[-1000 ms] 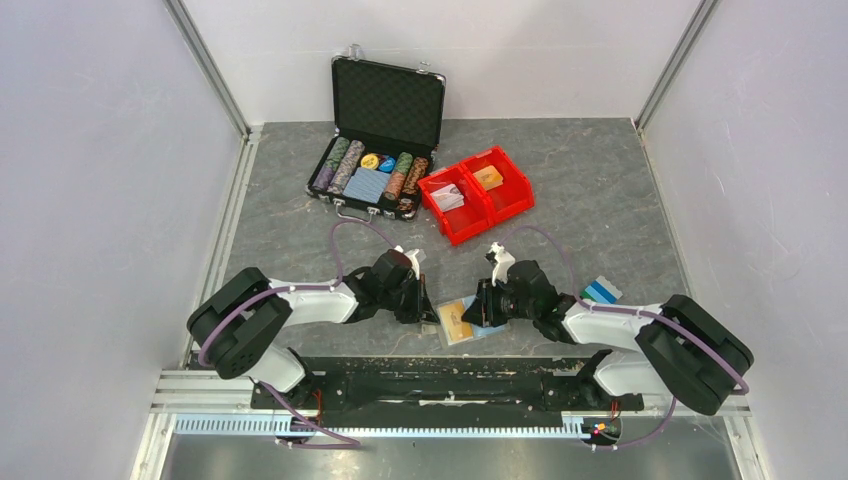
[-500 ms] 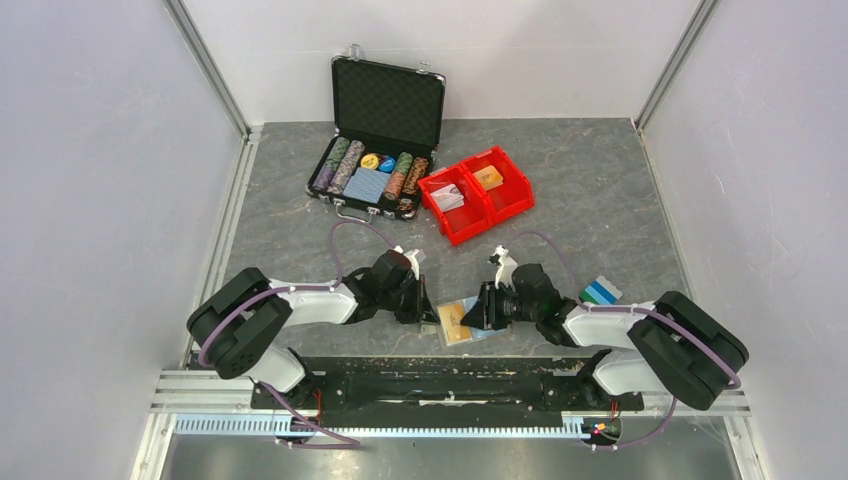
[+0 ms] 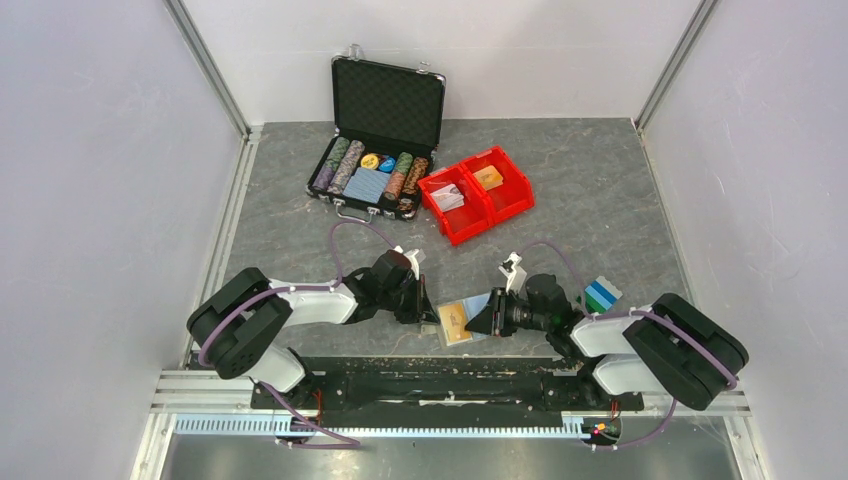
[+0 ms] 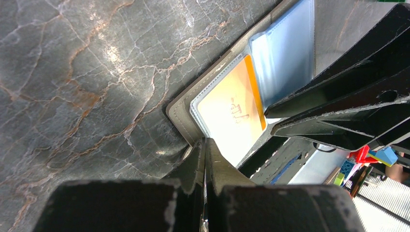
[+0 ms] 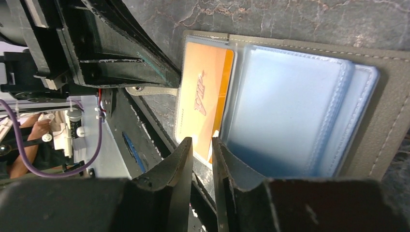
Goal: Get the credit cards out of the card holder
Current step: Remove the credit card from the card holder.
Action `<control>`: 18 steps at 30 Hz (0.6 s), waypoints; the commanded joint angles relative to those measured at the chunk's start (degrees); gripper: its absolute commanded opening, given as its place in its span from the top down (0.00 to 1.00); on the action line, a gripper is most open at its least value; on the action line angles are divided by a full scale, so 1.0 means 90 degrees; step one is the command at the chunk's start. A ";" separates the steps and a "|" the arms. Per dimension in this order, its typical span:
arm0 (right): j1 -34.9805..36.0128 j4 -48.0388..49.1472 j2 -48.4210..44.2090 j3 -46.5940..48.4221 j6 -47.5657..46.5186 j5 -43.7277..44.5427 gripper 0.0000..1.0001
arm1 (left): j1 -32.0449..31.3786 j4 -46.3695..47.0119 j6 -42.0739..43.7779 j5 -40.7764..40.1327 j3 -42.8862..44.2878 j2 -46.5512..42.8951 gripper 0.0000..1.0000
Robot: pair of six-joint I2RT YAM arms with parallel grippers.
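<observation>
A grey marble-patterned worktop [image 3: 600, 190] with rusty veins fills the middle of the overhead view and shines where light falls on it. Plain white walls enclose it: a left wall [image 3: 90, 150], a back wall [image 3: 520, 50] and a right wall [image 3: 775, 150]. Aluminium posts [image 3: 208, 65] rise at the upper corners, and a ribbed metal rail [image 3: 400, 426] crosses the bottom edge.

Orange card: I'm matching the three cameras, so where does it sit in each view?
Top external: low centre, the orange card lies in the open card holder.
Left wrist: mid-frame, tilted, printed face up.
Right wrist: left of centre, standing tall in the picture.
Shared landmark: the light blue sleeve bordering the card's long edge.
</observation>
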 commanded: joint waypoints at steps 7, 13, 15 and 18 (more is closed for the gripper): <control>-0.0038 0.0266 0.0004 -0.0009 0.0138 0.0131 0.76 | -0.0041 -0.0277 0.0185 -0.0131 -0.0066 -0.0050 0.98; -0.0035 -0.0956 -0.0528 0.0365 -0.0458 0.0645 0.75 | -0.0041 -0.0888 0.0273 -0.0430 0.0276 -0.0463 0.92; -0.0038 -0.0998 -0.0512 0.0414 -0.0487 0.0613 0.75 | -0.0041 -0.1136 0.0293 -0.0473 0.0460 -0.0604 0.91; -0.0038 -0.0939 -0.0453 0.0502 -0.0464 0.0483 0.76 | -0.0041 -0.1203 0.0278 -0.0414 0.0650 -0.0684 0.90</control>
